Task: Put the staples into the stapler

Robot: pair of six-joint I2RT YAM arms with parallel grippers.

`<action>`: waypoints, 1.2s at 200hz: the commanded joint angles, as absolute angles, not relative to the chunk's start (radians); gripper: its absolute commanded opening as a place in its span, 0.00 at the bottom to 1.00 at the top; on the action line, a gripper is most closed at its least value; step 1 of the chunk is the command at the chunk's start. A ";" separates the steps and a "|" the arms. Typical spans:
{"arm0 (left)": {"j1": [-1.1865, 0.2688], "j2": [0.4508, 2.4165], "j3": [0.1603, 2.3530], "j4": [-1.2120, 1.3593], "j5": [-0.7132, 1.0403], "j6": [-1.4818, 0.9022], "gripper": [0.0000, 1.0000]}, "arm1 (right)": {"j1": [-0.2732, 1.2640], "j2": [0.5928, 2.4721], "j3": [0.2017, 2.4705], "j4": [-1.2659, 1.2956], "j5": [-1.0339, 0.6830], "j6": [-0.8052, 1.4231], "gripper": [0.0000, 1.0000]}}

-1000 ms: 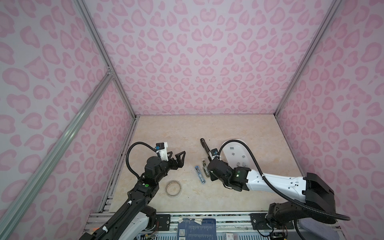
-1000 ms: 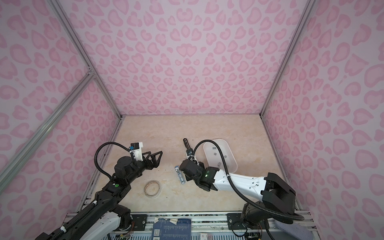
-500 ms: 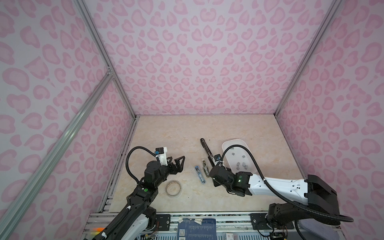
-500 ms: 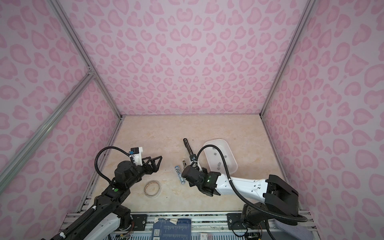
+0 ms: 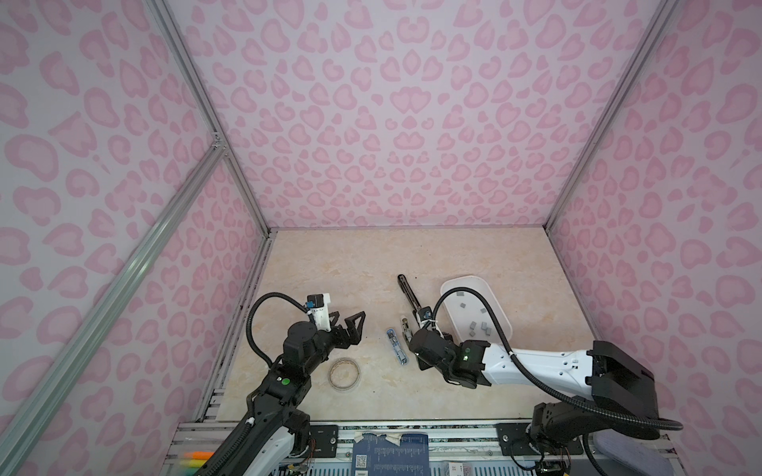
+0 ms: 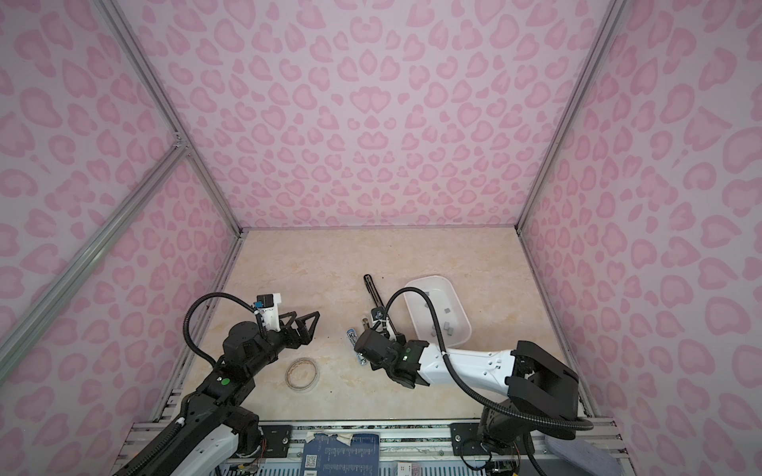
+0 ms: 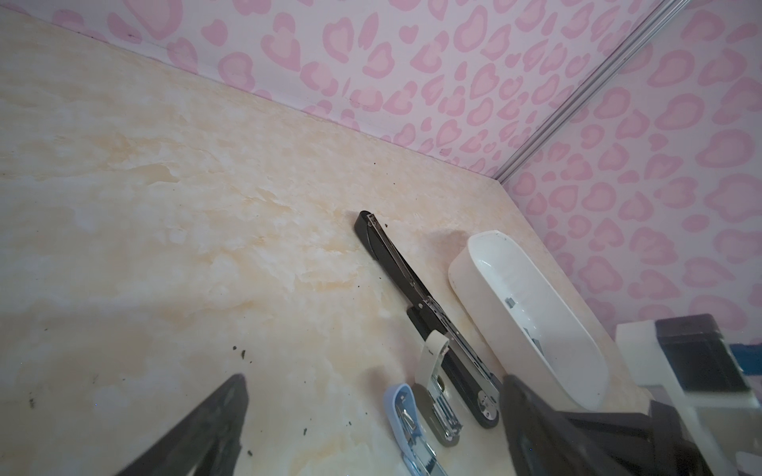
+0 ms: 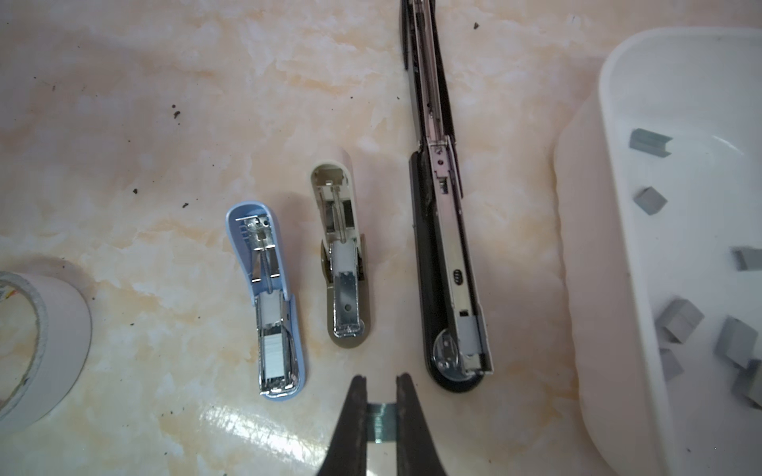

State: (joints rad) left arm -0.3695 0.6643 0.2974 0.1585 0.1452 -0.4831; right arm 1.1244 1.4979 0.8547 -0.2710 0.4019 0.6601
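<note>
Three staplers lie opened flat side by side: a blue stapler (image 8: pixel 268 305), a beige stapler (image 8: pixel 342 255) and a long black stapler (image 8: pixel 445 247). In both top views they lie mid-table, the blue stapler (image 5: pixel 396 346) on the left. My right gripper (image 8: pixel 381 381) hovers just short of the beige and black staplers' near ends, shut on a short grey strip of staples (image 8: pixel 381 422). More staples (image 8: pixel 680 319) lie loose in the white tray (image 8: pixel 602 82). My left gripper (image 5: pixel 349 319) hangs open and empty, left of the staplers.
A roll of pale tape (image 5: pixel 344 373) lies on the table in front of the left gripper. The white tray (image 5: pixel 449 284) stands right of the black stapler, close beside it. Pink patterned walls enclose the table on three sides.
Both arms have drawn back a little toward the near edge. The right gripper keeps its hold on the staple strip, and the left stays open.
</note>
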 commanded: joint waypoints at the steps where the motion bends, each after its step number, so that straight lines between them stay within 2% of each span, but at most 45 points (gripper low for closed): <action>1: -0.371 0.671 0.321 0.169 0.118 -0.454 0.96 | 1.125 1.542 0.897 -0.241 0.408 0.622 0.04; 92: -0.370 0.719 0.355 0.180 0.115 -0.443 0.96 | 1.126 1.552 0.864 -0.163 0.398 0.591 0.06; 131: -0.370 0.741 0.355 0.183 0.114 -0.440 0.96 | 1.126 1.616 0.899 -0.168 0.387 0.581 0.05; 240: -0.371 0.711 0.360 0.173 0.092 -0.489 0.96 | 1.111 1.689 0.923 -0.160 0.393 0.563 0.05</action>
State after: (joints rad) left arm -0.3695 0.7208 0.3439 0.1535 0.1074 -0.4465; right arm 1.1160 1.6814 0.9276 -0.1780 0.3813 0.5705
